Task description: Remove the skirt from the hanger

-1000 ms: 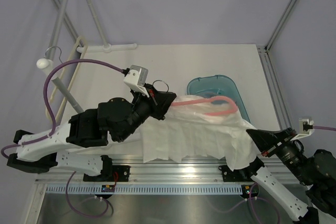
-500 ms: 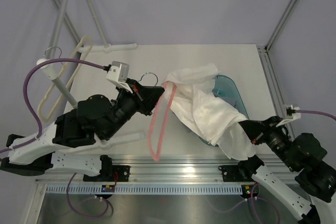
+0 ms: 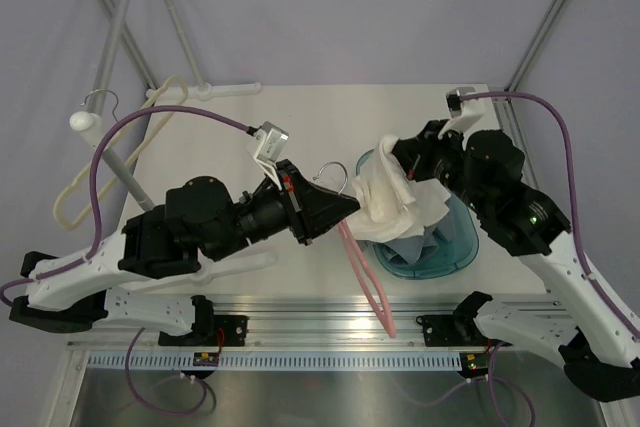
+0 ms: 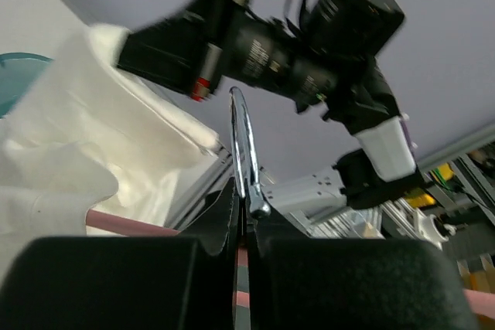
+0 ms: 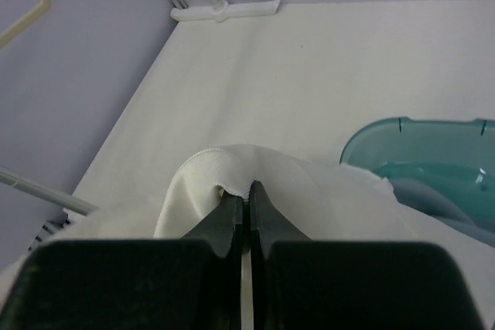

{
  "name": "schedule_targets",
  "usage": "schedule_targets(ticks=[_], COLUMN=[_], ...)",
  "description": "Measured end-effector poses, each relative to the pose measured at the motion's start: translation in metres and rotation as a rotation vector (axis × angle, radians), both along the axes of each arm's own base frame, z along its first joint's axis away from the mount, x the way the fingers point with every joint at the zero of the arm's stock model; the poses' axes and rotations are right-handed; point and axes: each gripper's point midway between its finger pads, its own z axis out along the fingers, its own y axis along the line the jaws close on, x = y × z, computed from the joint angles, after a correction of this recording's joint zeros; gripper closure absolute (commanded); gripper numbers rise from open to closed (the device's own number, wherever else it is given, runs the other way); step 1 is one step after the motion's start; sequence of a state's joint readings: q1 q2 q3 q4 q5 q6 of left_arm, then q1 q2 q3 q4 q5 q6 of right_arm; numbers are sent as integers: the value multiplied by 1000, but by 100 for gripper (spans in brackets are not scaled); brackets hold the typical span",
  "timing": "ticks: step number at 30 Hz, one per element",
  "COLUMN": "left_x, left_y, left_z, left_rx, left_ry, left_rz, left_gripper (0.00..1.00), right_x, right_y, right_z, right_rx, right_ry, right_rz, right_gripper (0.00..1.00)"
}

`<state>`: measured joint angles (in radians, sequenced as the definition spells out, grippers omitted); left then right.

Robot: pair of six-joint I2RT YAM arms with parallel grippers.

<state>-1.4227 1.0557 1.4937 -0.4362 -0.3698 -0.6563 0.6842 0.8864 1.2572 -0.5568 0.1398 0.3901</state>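
Hard to make out the join between skirt and hanger: upper end of the pink frame lost behind the left hand and the white folds, so cannot tell if still threaded through. From the left wrist, only a short stretch of pink bar visible under the cloth, the rest cut off by the fingers. Left arm stretched high from the near left toward the middle, hand pinched shut on the wire hook, upright between the fingers. Right arm reared up from the near right, elbow high, folded back toward the middle. Right hand closed tight on a rolled fold of skirt, above the far left rim of the tub. Skirt bunched, draped from that hand down over the tub's left side, partly inside. Hanger slanting from just beside the tub toward the near edge of the surface, lower end over the rail. In the tub, beneath the skirt, some grey-blue cloth, mostly covered.
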Motion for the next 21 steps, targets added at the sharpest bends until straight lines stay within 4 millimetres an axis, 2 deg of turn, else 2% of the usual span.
schedule_targets(ticks=[3,5,7,12,14,17,21], left_x=[-17,-28,-39,-56,-59,-61,-64], left_y=[-5,-7,-4,24,37,54,64], left_z=[16,36,66,137,156,175,183], left_rx=[-38,-85,-160,-347,-405,-473,-529], left_ry=[-8,-20,-41,-103,-126,-147,-166], left_rz=[-104,-165,-224,-291,-294,-293,-297], left_gripper=[100,100,100,100,100,100,100], right_x=[24,36,44,52,52,53,54], right_y=[19,31,41,54,56,56,57], right_z=[18,21,18,6,2,-3,-3], right_rx=[-10,-14,-12,-4,-1,-6,-4], right_ry=[-36,-40,-37,-17,-12,-4,-6], right_rz=[10,19,34,59,64,65,66], right_gripper=[100,100,100,100,100,100,100])
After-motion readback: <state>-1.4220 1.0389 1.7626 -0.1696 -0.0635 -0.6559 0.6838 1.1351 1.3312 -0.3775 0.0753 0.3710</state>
